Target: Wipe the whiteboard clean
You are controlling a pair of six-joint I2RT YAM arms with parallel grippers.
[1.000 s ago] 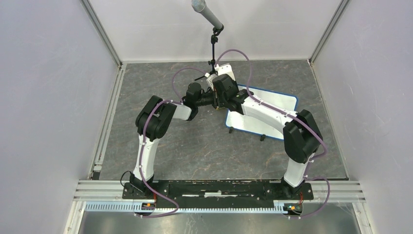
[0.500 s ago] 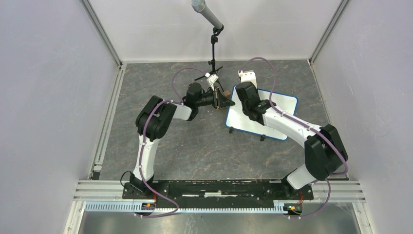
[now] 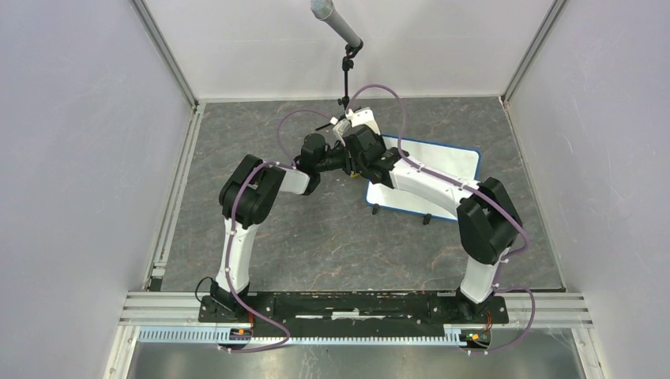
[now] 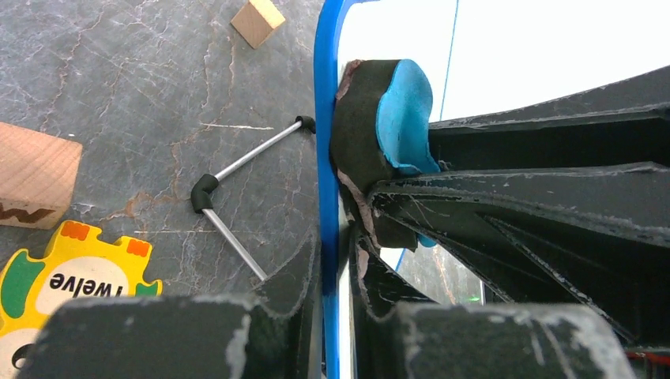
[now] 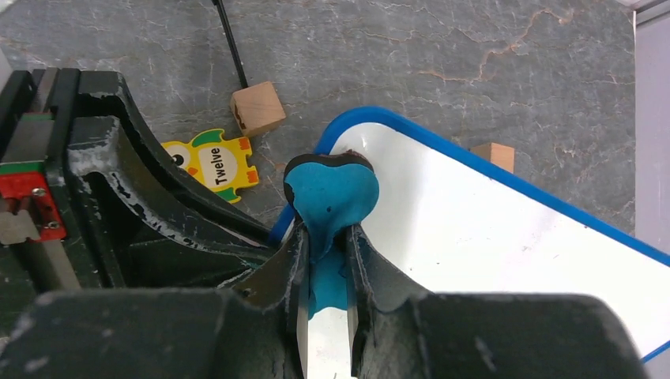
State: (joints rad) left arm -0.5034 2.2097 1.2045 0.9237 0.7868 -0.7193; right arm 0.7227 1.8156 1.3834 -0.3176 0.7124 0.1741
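Whiteboard (image 3: pixel 454 162) lies right of centre on the far half of the table (image 3: pixel 316 237), propped on thin legs. Its face looks clean wherever the arms leave it in sight. Off its left edge sit a wooden block (image 4: pixel 35 174) and a yellow puzzle piece (image 4: pixel 63 272), a small wooden cube (image 4: pixel 257 20) sits beyond its far edge, and one metal leg (image 4: pixel 237 166) reaches out from the rim. The left gripper (image 4: pixel 332 249) is clamped tight on the blue rim at that left edge, steadying the board. Just right of it the right gripper (image 5: pixel 325 241) is squeezed hard on the eraser (image 5: pixel 330 189). The eraser's blue foam bulges past the fingers and presses on the far-left corner, half over the rim.

The risks, as I judge them:
- The two grippers are almost touching — a stroke drawn slightly further left would knock one into the other.
- The eraser is held by its squashed end, so it could twist or pop out under sideways drag.
- A stroke running off the corner could catch the rim and jerk the board; if the left grip slipped, the board could skate on its legs into the blocks.
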